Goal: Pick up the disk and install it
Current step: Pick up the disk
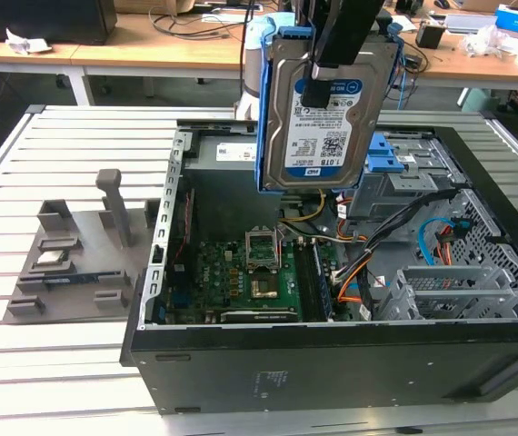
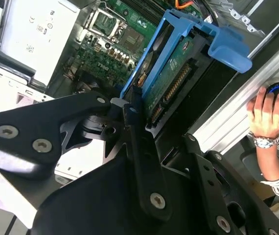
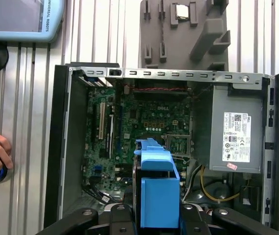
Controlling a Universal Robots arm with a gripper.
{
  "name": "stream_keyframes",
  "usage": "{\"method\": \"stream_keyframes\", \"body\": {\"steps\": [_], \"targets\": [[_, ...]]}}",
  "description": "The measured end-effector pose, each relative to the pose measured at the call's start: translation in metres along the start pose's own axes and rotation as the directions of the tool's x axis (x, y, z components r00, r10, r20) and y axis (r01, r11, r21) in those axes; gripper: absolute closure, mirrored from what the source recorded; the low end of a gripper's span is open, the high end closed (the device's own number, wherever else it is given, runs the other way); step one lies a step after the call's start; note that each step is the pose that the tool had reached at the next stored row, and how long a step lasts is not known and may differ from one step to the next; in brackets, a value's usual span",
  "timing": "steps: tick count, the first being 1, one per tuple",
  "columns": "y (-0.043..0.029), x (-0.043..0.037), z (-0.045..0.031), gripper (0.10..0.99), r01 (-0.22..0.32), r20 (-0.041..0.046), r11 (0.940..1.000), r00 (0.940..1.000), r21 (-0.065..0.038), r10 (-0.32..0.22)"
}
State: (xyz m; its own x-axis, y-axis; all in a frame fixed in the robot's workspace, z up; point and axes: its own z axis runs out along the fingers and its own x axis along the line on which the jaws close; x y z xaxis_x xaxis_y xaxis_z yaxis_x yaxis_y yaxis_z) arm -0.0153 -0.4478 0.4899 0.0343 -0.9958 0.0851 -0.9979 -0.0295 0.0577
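Above the open computer case [image 1: 332, 368], we hold the disk [image 1: 332, 118] up in the air. Our tool [image 1: 318, 86] is clamped on the disk, and one black finger [image 1: 332, 54] lies down the face with the white and blue sticker. The disk hangs upright and a bit tilted. It touches nothing but the tool.

A blue frame [image 3: 159, 196] runs around its edges. In the first wrist view that frame sits over the big green board [image 3: 144, 122] on the floor of the case. The grey power box [image 3: 235, 134] sits at one end of the case, well apart from the disk. In the exterior view, a metal drive rack [image 1: 404, 182] with a blue latch [image 1: 384, 150] stands just behind the disk. A grey parts holder [image 1: 68, 259] lies on the desk [image 1: 50, 372] beside the case. A person's hand [image 2: 267, 115] rests off to the side.

We think the disk is heavy for its size, stiff and hard. Its metal faces look smooth, so a weak grip could let it slip. A bump or a drop could hurt it. The back face has a small green board [image 2: 171, 78] and a row of pins, and we judge that a bad spot to pinch. The flat metal and the blue frame look like safe places to hold.
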Motion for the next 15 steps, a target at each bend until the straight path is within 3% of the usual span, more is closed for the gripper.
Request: {"method": "stream_keyframes", "body": {"steps": [15], "targets": [[0.0004, 0.0132, 0.0012, 0.725, -0.001, -0.0165, 1.0000, 0.9999, -0.001, 0.001]]}}
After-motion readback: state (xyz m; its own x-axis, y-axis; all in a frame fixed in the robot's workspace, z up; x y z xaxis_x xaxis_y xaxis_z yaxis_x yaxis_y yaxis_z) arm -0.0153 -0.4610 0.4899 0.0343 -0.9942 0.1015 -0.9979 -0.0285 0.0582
